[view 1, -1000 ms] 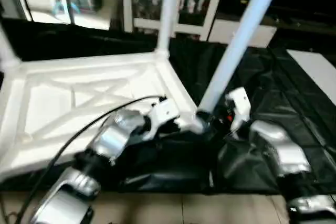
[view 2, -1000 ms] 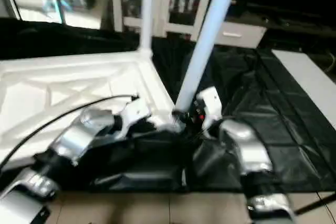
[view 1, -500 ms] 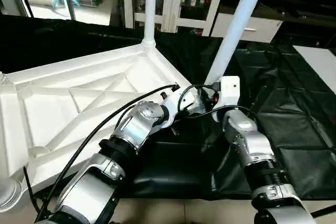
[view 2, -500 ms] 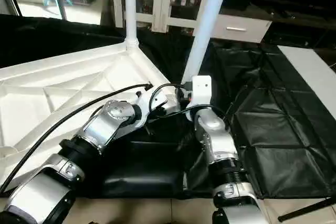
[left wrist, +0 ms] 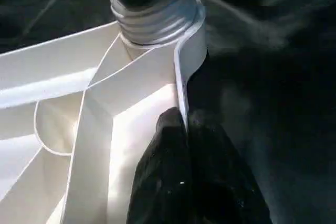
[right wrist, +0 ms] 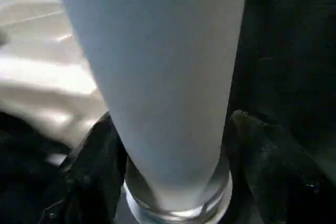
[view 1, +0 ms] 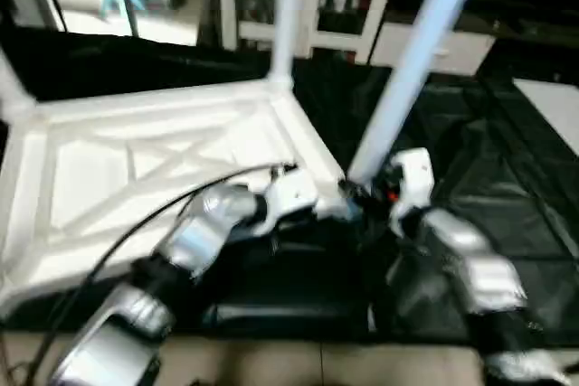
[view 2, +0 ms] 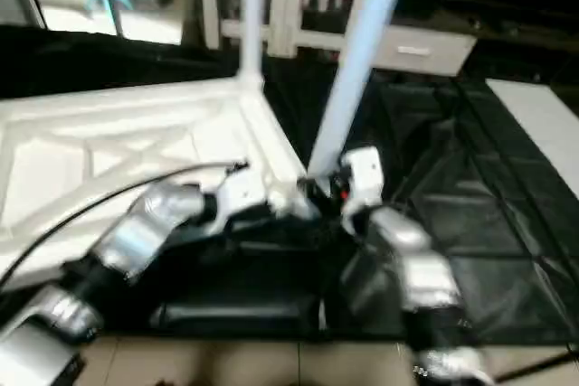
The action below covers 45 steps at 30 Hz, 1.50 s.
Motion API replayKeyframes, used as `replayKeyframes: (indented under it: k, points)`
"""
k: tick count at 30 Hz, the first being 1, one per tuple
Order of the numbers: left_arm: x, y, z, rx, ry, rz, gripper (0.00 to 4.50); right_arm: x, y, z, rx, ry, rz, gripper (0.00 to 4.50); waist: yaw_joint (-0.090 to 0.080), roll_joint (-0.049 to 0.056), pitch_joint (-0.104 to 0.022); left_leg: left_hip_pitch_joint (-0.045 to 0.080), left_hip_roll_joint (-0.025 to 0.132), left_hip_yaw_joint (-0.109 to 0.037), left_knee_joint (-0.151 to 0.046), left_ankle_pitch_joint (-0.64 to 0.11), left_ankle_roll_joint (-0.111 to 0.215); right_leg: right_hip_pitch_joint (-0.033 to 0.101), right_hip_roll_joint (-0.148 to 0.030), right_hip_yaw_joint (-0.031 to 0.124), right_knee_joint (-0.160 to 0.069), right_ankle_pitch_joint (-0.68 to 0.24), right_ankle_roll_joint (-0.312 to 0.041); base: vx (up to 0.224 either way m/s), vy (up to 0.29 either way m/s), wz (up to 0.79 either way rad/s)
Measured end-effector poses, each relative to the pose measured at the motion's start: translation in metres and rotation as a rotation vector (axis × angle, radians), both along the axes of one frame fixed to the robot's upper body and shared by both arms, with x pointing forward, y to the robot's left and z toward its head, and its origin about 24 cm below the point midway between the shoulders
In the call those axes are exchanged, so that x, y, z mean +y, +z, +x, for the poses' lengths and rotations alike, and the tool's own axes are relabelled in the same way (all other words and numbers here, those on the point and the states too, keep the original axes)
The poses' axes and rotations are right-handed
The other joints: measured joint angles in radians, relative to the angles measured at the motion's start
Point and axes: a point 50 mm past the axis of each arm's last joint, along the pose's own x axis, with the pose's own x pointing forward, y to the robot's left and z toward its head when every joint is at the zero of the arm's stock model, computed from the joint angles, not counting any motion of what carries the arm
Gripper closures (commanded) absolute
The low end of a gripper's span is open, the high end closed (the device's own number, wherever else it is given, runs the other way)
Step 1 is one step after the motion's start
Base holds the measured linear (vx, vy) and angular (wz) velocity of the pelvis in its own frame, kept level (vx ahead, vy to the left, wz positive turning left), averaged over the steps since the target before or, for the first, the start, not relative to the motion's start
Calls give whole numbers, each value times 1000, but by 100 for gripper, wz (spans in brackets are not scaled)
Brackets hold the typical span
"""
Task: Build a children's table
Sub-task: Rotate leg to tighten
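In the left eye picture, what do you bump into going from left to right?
Table top → upright far leg → left gripper at the top's corner → slanted near leg → white panel at the right edge.

Head views motion-blurred, dim; bright glare upper left background

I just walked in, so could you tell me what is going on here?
The robot is assembling a children's table. The white top lies upside down on black sheeting. The left tool is pinched shut on the top's rim beside a corner socket, and the right tool's fingers flank the base of the leg standing there.
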Motion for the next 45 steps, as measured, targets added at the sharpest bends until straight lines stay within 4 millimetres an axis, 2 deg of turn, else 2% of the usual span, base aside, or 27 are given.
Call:
replayKeyframes:
  k: [1, 4, 10, 11, 20, 28, 30, 34, 37, 39, 45]
  points:
    - [2, 0, -3, 11, -30, 0, 450, -8, 4, -6, -12, 71, -25, 105, 6, 1, 0, 0, 0, 0, 0, 0, 0, 0, -1, 0, 0, -1, 1, 0, 0, 0]
    - [10, 0, -8, 43, -67, -4, 450, -26, 15, -19, -24, 225, -84, 87, 8, 1, 0, 2, 0, 1, 0, 0, 0, 2, -1, 0, 1, -1, 2, 0, 0, 0]
    - [19, 3, -13, 82, -112, -8, 450, -39, 8, -41, 65, 455, -174, 40, 4, 1, 0, 1, 0, 1, 1, 0, 0, 2, -1, 0, 1, -2, 3, 0, 0, 0]
    - [20, 3, -14, 86, -116, -9, 450, -40, 8, -41, 62, 470, -185, 25, 4, 1, 0, 1, 0, 1, 1, 0, 0, 2, -1, 0, 1, -2, 3, 0, 0, 0]
    - [20, 4, -15, 94, -129, -6, 450, -26, 18, -20, -50, 464, -185, 25, 6, 0, 0, -1, 0, 1, 1, 0, 0, 1, -2, 0, 2, -2, 2, 0, 0, 0]
    - [18, 4, -16, 104, -146, -7, 450, -25, 6, -22, 5, 516, -206, 25, 10, 1, 0, 0, 0, 2, 2, 0, 1, 2, -2, 0, 3, -2, 2, 0, 0, 0]
    - [19, 4, -16, 105, -146, -5, 450, -25, 5, -19, 11, 523, -211, 58, 6, 1, 0, 0, 0, 2, 3, 0, 1, 2, -2, 0, 3, -2, 1, 0, 0, 0]
    - [19, 4, -17, 111, -154, -4, 450, -19, 4, -13, 2, 522, -187, 95, 6, 1, 0, 0, 0, 2, 4, 0, 1, 2, -2, 0, 3, -2, 1, 0, 0, 0]
    - [18, 4, -17, 111, -156, -5, 450, -16, 5, -10, -11, 536, -176, 106, 7, 1, 0, 0, 0, 2, 4, 0, 1, 3, -3, 0, 3, -2, 1, 0, 0, 0]
    - [18, 4, -17, 111, -156, -4, 450, -15, 6, -10, -15, 544, -176, 138, 7, 1, 0, 0, 0, 2, 4, 0, 1, 3, -3, 0, 3, -2, 1, 0, 0, 0]
    - [19, 4, -17, 111, -156, -2, 450, -14, 4, -10, -6, 567, -158, 179, 7, 0, 0, 0, 0, 2, 4, 0, 1, 3, -3, 0, 4, -2, 1, 0, 0, 0]
